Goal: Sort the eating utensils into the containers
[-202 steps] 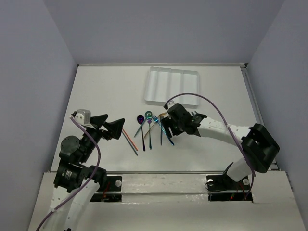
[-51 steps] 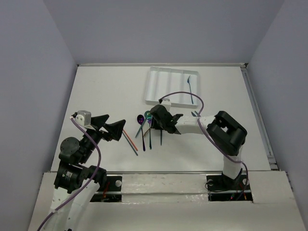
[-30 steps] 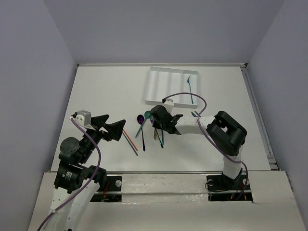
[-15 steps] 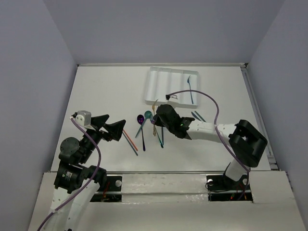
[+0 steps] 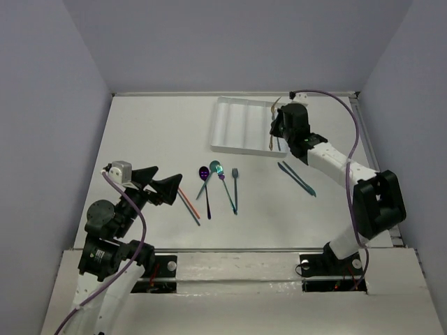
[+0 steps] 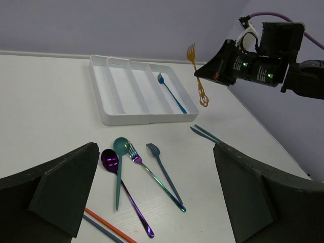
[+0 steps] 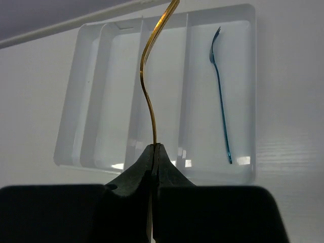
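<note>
My right gripper (image 5: 274,130) is shut on the handle of a gold fork (image 7: 148,76), holding it in the air, tines far, above the white tray (image 5: 225,123) and near its right-hand compartments. One blue fork (image 7: 221,112) lies in the rightmost compartment. On the table lie a purple spoon (image 6: 121,188), a teal spoon (image 6: 119,158), an iridescent fork (image 6: 152,173), a dark blue fork (image 6: 163,169), an orange chopstick (image 5: 187,200) beside a grey-blue one, and two knives, one teal and one dark blue. My left gripper (image 5: 160,187) hangs open left of the spoons.
The tray's other compartments (image 7: 114,96) hold nothing. White walls enclose the table at the back and both sides. A purple cable (image 5: 355,132) loops above my right arm.
My right gripper has lifted the gold fork out of the cluster of utensils and carried it back and to the right, over the tray. The left arm has not moved.
</note>
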You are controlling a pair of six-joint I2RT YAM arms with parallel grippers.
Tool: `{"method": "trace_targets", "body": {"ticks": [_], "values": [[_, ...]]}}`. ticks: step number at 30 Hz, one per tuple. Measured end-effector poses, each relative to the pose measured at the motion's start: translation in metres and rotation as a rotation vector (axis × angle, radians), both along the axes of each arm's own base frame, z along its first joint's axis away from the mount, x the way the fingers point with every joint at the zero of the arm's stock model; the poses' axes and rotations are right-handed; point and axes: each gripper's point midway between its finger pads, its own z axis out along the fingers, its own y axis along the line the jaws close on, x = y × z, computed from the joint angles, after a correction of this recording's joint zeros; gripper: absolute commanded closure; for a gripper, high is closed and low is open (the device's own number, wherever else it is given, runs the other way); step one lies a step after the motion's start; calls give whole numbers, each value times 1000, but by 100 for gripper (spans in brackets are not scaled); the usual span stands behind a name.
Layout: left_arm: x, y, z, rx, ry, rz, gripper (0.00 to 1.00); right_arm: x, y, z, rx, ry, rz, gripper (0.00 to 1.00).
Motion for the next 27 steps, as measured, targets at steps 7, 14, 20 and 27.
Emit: {"method": "trace_targets", "body": {"ticks": [7,14,20,27], "values": [[0,-2,-1,2,3,-12,1,58,-25,-25,-99,59,65,100],[3,-4,-4,7,17,-17,1,78,-35,-80,-154,185,109,100],[5,-5,-6,11,29,-19,1,86,-40,-91,-168,215,112,100],[5,-5,-6,12,29,-19,1,108,-38,-83,-172,189,92,70]]}}
